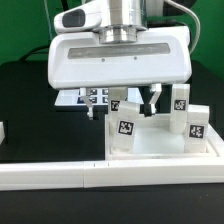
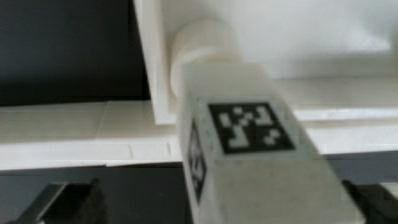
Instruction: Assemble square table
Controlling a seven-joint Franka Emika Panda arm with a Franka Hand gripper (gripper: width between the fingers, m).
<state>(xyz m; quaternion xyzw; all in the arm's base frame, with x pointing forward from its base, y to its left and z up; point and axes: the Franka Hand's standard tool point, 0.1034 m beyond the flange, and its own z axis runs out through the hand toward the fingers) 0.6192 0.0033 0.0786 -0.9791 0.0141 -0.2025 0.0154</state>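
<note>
Three tagged legs (image 1: 125,131) are on the square table top (image 1: 160,150) — one leaning at the exterior view's left, two upright at its right (image 1: 181,99) (image 1: 197,125) — so assembly looks well advanced, a fourth leg not clearly visible. The white top sits against the border rail (image 1: 60,176). The hand (image 1: 121,108) hovers above, fully open, holding nothing.

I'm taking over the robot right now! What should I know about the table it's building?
Pincer: open, holding nothing, its fingers either side of one leg.
Things: the table top lies by the border rail. At least three tagged legs are on it, one of them leaning.
Done: two of those legs seem to be in place.
Left: a fourth leg is hard to make out. Check for it, and that each leg sits tight.
</note>
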